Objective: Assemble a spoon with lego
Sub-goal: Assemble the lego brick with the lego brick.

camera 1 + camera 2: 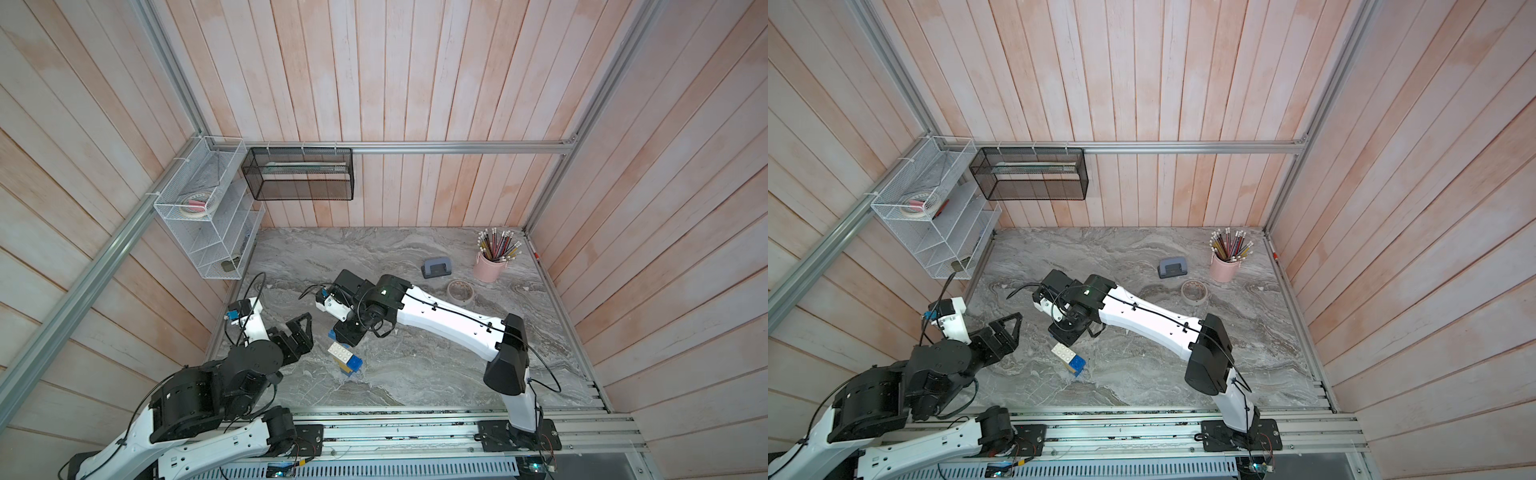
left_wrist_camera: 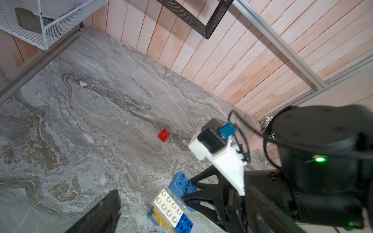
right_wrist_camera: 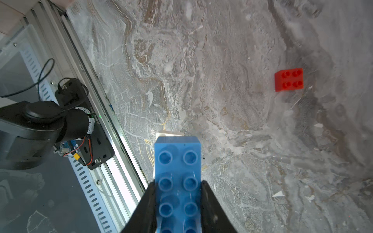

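A joined lego stack (image 1: 345,356) lies near the table's front middle, a white brick (image 2: 167,207) on top of blue (image 2: 184,224) and yellow (image 2: 160,219) ones. My right gripper (image 1: 341,334) is shut on a long blue brick (image 3: 177,157), its jaws on the brick's two long sides. It holds that brick in the air, well above the white brick; they do not touch. My left gripper (image 1: 306,336) stands open just left of the stack with nothing in it; both of its fingers (image 2: 101,213) show in the left wrist view. A small red brick (image 2: 163,135) lies alone farther back.
A grey-blue hole punch (image 1: 436,269), a tape roll (image 1: 460,290) and a pink cup of pencils (image 1: 492,266) stand at the back right. A white wire rack (image 1: 208,208) and a black mesh basket (image 1: 299,174) hang on the walls. An aluminium rail (image 1: 415,428) runs along the front.
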`<state>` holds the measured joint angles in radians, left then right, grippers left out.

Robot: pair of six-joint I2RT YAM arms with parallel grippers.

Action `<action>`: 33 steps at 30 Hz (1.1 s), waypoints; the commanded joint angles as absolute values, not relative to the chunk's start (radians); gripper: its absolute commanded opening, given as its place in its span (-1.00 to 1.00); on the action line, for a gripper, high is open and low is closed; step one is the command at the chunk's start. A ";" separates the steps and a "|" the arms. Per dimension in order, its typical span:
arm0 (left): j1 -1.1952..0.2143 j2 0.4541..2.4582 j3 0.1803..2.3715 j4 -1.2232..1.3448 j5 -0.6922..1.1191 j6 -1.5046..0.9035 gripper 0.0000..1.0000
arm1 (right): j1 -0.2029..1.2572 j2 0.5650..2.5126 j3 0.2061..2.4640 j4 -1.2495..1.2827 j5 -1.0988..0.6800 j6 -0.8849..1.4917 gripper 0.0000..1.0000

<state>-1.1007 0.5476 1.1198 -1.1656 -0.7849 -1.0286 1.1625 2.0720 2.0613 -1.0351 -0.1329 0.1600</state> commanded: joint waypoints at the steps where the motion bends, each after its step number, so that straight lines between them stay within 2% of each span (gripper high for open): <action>1: -1.100 0.521 1.113 -1.163 -0.794 -0.968 0.97 | 1.187 2.109 2.120 -1.121 -0.098 0.209 -0.76; 11: -1.100 0.465 1.050 -1.122 -0.752 -0.948 0.99 | 1.218 2.128 2.114 -1.132 -0.044 0.288 -0.79; 25: -1.100 0.455 1.013 -1.100 -0.742 -0.942 1.00 | 1.235 2.055 1.987 -1.018 -0.032 0.310 -0.84; 33: -1.100 0.456 1.012 -1.104 -0.748 -0.944 0.99 | 1.244 2.006 1.987 -0.999 0.004 0.304 -0.84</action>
